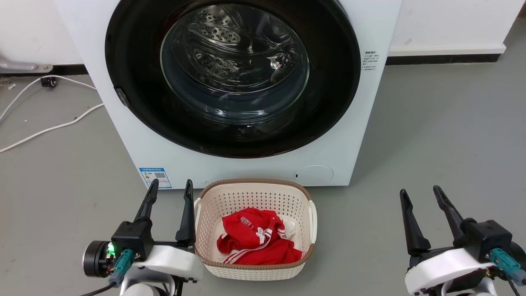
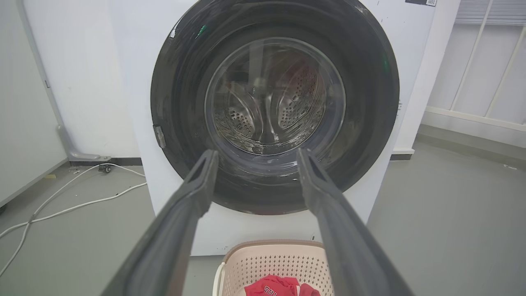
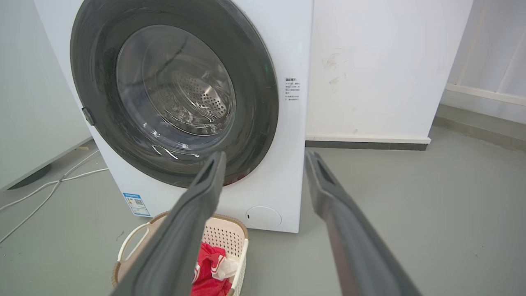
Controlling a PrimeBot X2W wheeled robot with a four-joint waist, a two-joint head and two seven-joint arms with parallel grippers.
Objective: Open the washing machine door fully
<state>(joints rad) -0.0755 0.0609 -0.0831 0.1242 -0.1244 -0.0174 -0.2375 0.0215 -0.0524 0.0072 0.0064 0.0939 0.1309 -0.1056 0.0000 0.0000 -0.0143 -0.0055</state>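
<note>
Glossy black washing machine door (image 1: 131, 74) with clear glass; perforated plastic basket (image 1: 254, 197) holding red cloth (image 1: 254, 242)

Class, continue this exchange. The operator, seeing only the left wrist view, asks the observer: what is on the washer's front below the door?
Observer: A round filter cap sits at the lower right of the washing machine.
Operator: And lower left?
Observer: A blue label sticker, just above the left tool in the head view.
Operator: Where is the right tool?
Observer: The right tool is open over the grey floor, right of the basket, clear of the washing machine door.
</note>
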